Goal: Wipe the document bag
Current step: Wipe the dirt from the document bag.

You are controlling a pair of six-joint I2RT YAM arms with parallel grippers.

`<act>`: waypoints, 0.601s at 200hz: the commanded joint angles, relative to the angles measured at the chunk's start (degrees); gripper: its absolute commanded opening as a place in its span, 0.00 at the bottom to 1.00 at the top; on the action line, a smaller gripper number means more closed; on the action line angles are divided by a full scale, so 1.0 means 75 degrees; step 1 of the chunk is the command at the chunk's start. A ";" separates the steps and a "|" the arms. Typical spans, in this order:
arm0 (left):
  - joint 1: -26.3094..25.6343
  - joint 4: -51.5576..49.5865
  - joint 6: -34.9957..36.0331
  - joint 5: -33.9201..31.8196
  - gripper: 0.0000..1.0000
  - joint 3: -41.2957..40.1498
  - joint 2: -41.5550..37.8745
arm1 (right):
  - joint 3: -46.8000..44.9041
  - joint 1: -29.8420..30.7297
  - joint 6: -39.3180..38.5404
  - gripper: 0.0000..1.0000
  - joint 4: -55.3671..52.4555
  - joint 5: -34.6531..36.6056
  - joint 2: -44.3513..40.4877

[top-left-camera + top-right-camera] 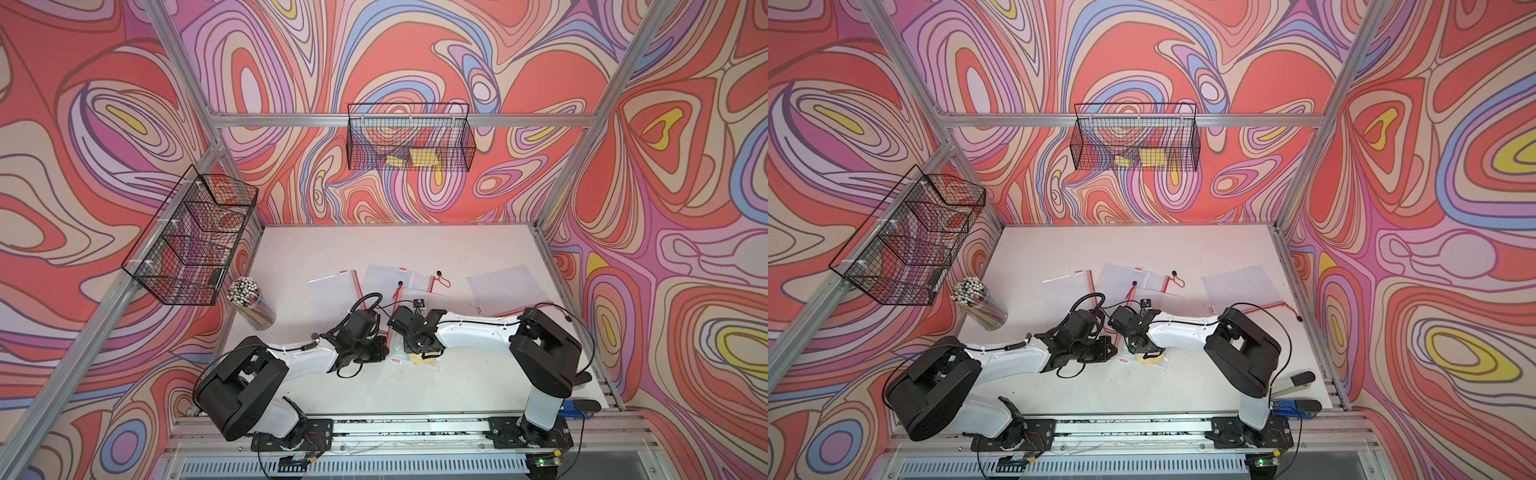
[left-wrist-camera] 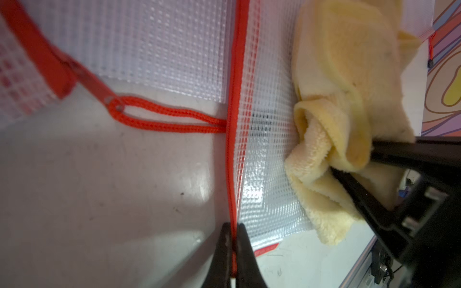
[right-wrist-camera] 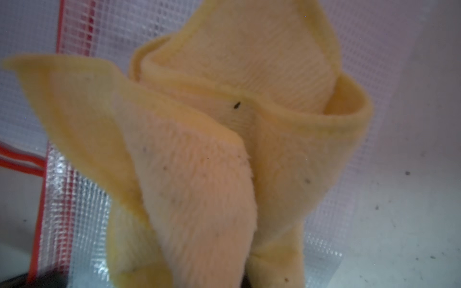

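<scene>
The left gripper (image 2: pixel 233 239) pinched the red zipper edge (image 2: pixel 230 162) of the mesh document bag (image 2: pixel 269 154), flat on the table (image 2: pixel 99 199) between both arms — seemingly anchoring it — while the right gripper (image 2: pixel 349 162), clamped on a yellow cloth (image 2: pixel 344 74), held it on the bag.

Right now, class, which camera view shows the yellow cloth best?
The left wrist view: most of the cloth shows, pinched by the right gripper and lying on the bag. The right wrist view gives a blurred close-up of its folds; both top views show only a small patch.
</scene>
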 commanded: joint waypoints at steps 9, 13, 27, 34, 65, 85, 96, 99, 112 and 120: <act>0.0009 -0.0457 0.0019 -0.0178 0.00 0.0048 -0.0083 | -0.0370 -0.0033 0.0275 0.00 0.0356 -0.0176 0.0165; 0.0009 -0.0457 0.0018 -0.0166 0.00 0.0054 -0.0081 | -0.0425 -0.0067 0.0281 0.00 0.0322 -0.0100 0.0166; 0.0009 -0.0479 0.0029 -0.0165 0.00 0.0055 -0.0083 | -0.0746 -0.0252 0.0270 0.00 0.0278 -0.0005 0.0119; 0.0006 -0.0489 0.0050 -0.0162 0.00 0.0058 -0.0081 | -0.0980 -0.0421 0.0250 0.00 0.0283 -0.0028 0.0052; 0.0006 -0.0637 0.0112 -0.0265 0.00 0.0053 -0.0150 | -0.2164 -0.1414 0.0031 0.00 0.0345 0.0035 -0.0687; 0.0009 -0.0639 0.0112 -0.0268 0.00 0.0049 -0.0174 | -0.2654 -0.1889 -0.0184 0.00 0.0473 -0.0085 -0.1227; 0.0009 -0.0601 0.0100 -0.0256 0.00 0.0051 -0.0163 | -0.2615 -0.1920 -0.0222 0.00 0.0437 -0.0112 -0.1382; 0.0010 -0.0595 0.0100 -0.0255 0.00 0.0048 -0.0157 | -0.2563 -0.1912 -0.0239 0.00 0.0428 -0.0138 -0.1394; 0.0003 -0.0546 0.0088 -0.0244 0.00 0.0049 -0.0131 | -0.2316 -0.1757 -0.0195 0.00 0.0429 -0.0329 -0.1416; 0.0009 -0.0519 0.0070 -0.0232 0.00 0.0048 -0.0107 | -0.2095 -0.1488 -0.0137 0.00 0.0479 -0.0361 -0.1400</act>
